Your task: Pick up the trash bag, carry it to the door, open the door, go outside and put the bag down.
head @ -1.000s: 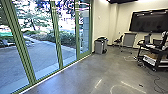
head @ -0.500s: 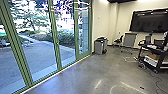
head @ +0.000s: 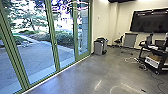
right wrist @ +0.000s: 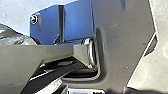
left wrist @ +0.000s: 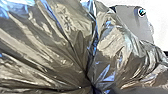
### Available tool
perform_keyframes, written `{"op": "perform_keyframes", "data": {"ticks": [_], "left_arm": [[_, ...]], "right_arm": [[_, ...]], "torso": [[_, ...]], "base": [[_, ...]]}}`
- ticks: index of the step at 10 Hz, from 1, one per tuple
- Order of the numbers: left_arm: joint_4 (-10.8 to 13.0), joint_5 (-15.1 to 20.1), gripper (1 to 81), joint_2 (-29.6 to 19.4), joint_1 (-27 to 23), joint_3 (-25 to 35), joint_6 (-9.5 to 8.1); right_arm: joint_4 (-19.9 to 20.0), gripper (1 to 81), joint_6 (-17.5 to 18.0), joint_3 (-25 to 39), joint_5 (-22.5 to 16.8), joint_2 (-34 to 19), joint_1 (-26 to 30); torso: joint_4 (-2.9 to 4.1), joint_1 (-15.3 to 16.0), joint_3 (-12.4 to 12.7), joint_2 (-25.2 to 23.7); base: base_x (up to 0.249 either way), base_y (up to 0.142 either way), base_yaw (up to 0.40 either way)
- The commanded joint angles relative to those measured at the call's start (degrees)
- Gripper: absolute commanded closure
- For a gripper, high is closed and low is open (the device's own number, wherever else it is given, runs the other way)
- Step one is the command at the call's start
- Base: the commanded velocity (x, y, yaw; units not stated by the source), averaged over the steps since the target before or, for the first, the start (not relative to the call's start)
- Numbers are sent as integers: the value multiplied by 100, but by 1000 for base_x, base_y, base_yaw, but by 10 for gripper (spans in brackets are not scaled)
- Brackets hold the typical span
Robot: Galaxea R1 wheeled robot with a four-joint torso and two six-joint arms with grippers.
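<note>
The shiny dark trash bag looms large in the left wrist view, its creases drawn together at one spot where my left gripper is shut on it. Part of the bag also appears in the right wrist view, beside the robot's own body. How my right gripper stands cannot be made out. In the head view, tall glass doors in green frames line the left side, with a small handle on one frame.
Beyond the glass lie a paved yard and bushes. A grey bin stands near the far end of the glass. A chair is by the back wall, a loaded black cart at the right, with cables on the floor.
The head view has shifted a little, so the camera has moved; the green frames now sit farther left in it.
</note>
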Motion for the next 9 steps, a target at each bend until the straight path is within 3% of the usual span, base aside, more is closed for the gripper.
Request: {"op": "perform_keyframes", "data": {"ticks": [1, 6, 9], "left_arm": [[18, 388, 811, -19, -300, 13, 2], [9, 380, 811, 42, -309, 13, 2], [18, 380, 811, 42, -309, 13, 2]], "right_arm": [[-58, 10, -62, 56, -373, 61, 279], [-58, 10, -62, 48, -365, 44, 262], [-58, 10, -62, 48, -373, 44, 280]], "torso": [[0, 0, 0, 0], [0, 0, 0, 0], [0, 0, 0, 0]], "base": [[157, -69, 0], [157, -69, 0], [158, 0, 0]]}}
